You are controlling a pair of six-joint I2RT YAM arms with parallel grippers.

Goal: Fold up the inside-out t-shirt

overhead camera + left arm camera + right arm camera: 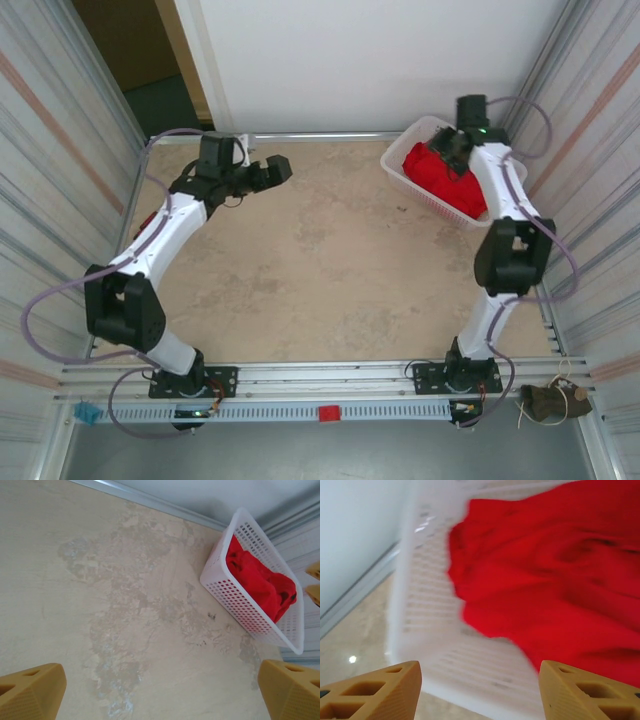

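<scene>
- One garment is all I have to deal with: the inside-out t-shirt [438, 172], bright red, lies bunched in the white mesh basket [398, 170] at the upper right of the overhead frame. None of it lies on the table [330, 270].
- From the left wrist camera the heap sits at the upper right, sagging below the basket's rim. I cannot make out a sleeve, collar or print in the folds.
- My right gripper [452, 148] hangs directly over the basket. Its wrist view shows the fingers [375, 690] spread apart at the bottom corners with nothing between them, and red cloth across the upper right.
- That view is smeared, so I cannot tell whether the tips touch the cloth.
- I read the spread jaws as preparation for a bite: a loose bundle needs a wide mouth to catch enough fabric.
- My left gripper [272, 172] sits at the upper left of the overhead frame, above bare table and well apart from the basket, jaws fully apart and holding nothing.
- I judge it is kept there to leave the centre free for spreading the shirt.
- The task has barely begun: the shirt must come out and lie flat before any fold.
- The basket looks light, so snagged cloth could drag it along.
</scene>
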